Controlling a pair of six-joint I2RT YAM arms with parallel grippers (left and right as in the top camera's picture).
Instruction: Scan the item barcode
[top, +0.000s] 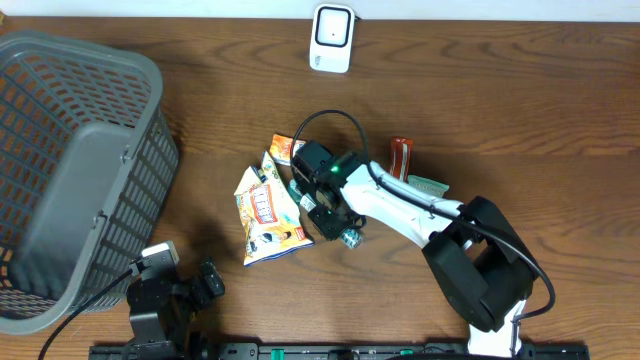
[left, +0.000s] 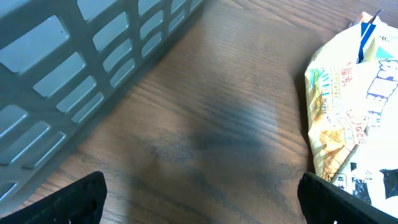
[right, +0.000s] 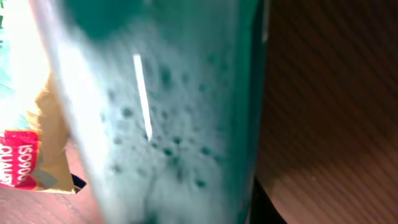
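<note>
Teal item (right: 186, 124) at right claw (top: 318, 195), snack bag (top: 265, 212) beside, left claw (left: 199, 200) gaping.

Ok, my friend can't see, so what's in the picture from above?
A robot's right gripper reaches down into a small heap of snack packets in the middle of a wooden table, beside a yellow snack bag. A gray basket sits at the left, a white scanner at the far edge, and the left gripper is open near the front.
</note>
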